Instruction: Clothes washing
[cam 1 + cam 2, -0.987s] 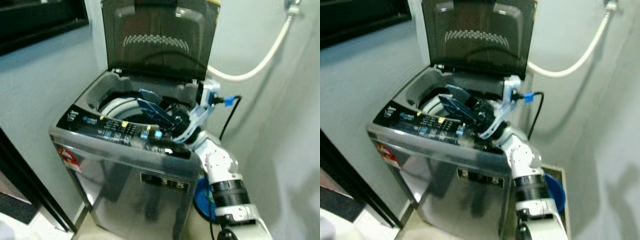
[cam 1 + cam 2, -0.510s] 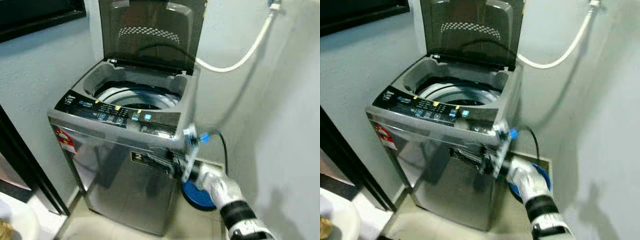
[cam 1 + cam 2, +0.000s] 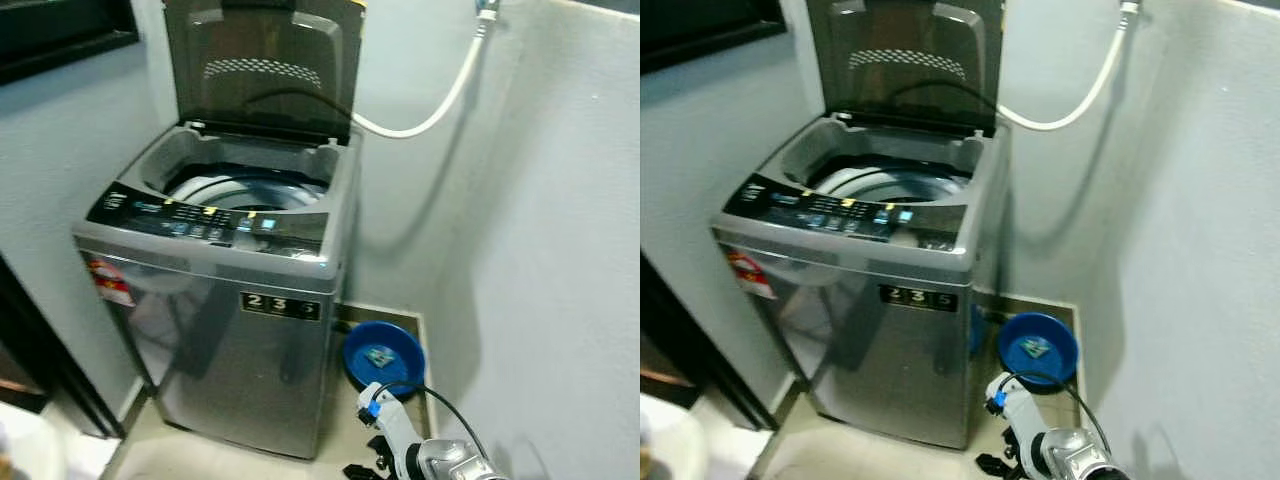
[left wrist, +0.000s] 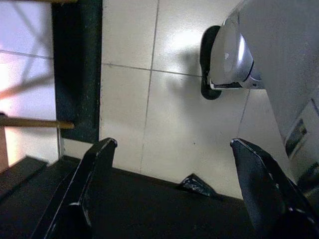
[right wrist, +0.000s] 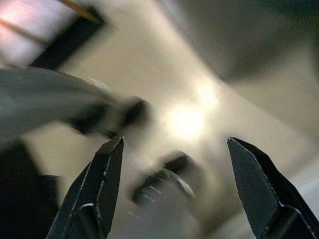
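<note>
Head view: washing machine (image 3: pixel 230 330) stands against the wall, lid (image 3: pixel 262 65) up, drum (image 3: pixel 250 190) open; I can't tell if clothes are inside. I judge the lid light, rigid plastic, best taken at its front edge. Blue basin (image 3: pixel 383 357) on the floor holds 1 small item. Right hand (image 5: pixel 174 189) hangs low, fingers apart, empty. Left hand (image 4: pixel 169 194) also spread, empty, over the floor.

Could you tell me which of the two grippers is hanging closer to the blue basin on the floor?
The right gripper: it hangs low beside the washing machine, just in front of the blue basin. The left gripper points at bare floor tiles elsewhere.
</note>
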You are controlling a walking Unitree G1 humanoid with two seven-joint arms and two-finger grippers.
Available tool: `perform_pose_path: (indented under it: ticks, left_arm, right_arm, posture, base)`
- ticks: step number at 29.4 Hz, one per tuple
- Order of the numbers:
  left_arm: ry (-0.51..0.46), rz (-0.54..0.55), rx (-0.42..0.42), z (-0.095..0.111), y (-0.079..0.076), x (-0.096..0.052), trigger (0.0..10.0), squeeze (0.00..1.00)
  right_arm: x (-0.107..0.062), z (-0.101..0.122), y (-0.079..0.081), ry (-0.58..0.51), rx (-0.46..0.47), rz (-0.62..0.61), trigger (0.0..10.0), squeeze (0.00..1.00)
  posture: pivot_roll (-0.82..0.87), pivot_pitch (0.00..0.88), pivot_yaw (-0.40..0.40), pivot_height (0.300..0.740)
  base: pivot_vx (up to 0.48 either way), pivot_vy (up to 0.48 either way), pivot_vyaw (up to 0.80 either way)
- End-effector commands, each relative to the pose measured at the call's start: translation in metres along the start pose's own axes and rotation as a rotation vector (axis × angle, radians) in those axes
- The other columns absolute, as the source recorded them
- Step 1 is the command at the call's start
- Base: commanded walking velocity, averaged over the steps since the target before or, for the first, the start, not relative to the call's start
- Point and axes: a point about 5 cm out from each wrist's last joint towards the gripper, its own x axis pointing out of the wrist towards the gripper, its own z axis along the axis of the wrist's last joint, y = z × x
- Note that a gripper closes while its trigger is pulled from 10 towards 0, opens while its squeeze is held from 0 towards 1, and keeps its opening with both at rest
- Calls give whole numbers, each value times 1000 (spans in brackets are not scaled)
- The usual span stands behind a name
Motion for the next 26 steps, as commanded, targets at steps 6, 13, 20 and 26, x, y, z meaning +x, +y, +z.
perform_pose_path:
  ticks: [6, 13, 20, 26]
  left_arm:
    - [-40, -24, 5, 11, -8, 2, 10000, 0]
    - [-41, -25, 4, 11, -8, 2, 10000, 0]
    - [-43, -26, 2, 12, -9, 2, 10000, 0]
    - [-46, -27, 5, 13, -8, 2, 10000, 0]
  right_arm:
    - [1, -25, -1, 124, -31, -148, 10000, 0]
    - [-3, -41, -5, 179, -25, -244, 10000, 0]
    - [-7, -58, -6, 241, -18, -322, 10000, 0]
    - [-7, -60, -5, 246, -26, -342, 10000, 0]
  posture:
    - [184, 0, -70, 740]
    - [186, 0, -72, 740]
    - [196, 0, -75, 740]
    - [189, 0, -71, 740]
  base:
    - [0, 0, 775]
    - [0, 0, 775]
    - [0, 0, 775]
    - [0, 0, 775]
